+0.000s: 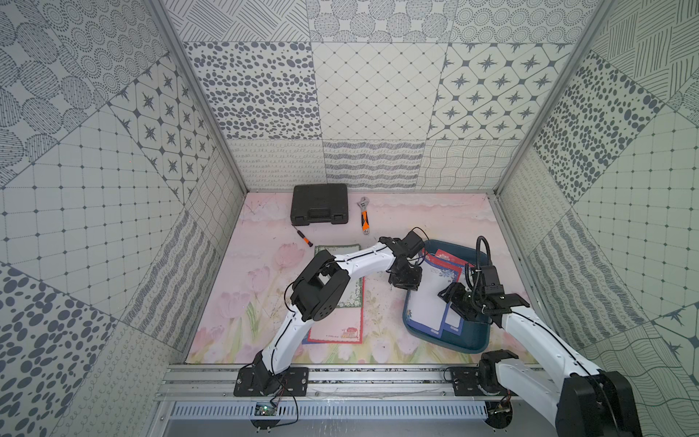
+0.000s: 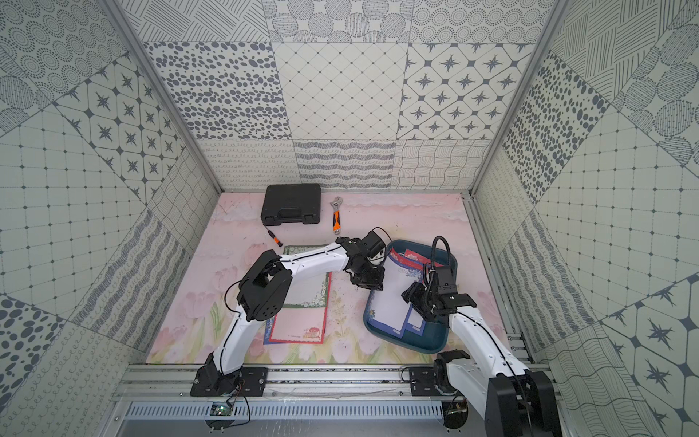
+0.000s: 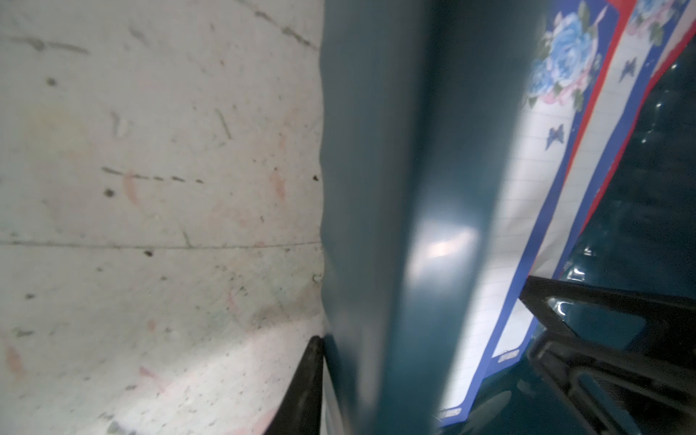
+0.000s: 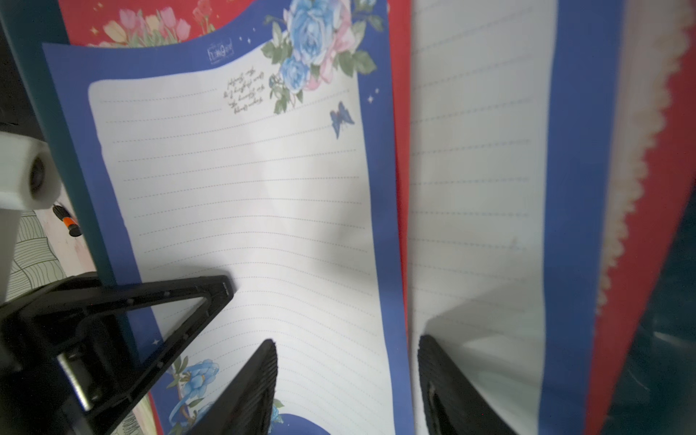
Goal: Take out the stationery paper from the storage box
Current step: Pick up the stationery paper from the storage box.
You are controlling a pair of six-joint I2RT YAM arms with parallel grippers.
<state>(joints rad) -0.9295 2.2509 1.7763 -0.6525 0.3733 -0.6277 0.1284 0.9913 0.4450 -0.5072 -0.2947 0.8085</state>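
At 4 o'clock on worktop (image 1: 382, 333): storage box (image 1: 471, 342), stationery paper (image 1: 427, 302) lying inside. Left hand (image 1: 405, 285) clamped on box's 9 o'clock wall. Right hand (image 4: 346, 341) apart above top sheet.

White-shelled arms (image 1: 363, 261), bulky black joints (image 1: 321, 289), black cables (image 1: 479, 244), black base plates (image 1: 299, 380), ribbed black right claw (image 4: 346, 344)

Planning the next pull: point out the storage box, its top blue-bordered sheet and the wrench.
storage box (image 1: 474, 342), in a top view, bare near corner.
blue-bordered sheet (image 1: 429, 300), in a top view, white centre.
wrench (image 1: 365, 221), in a top view, orange handle.
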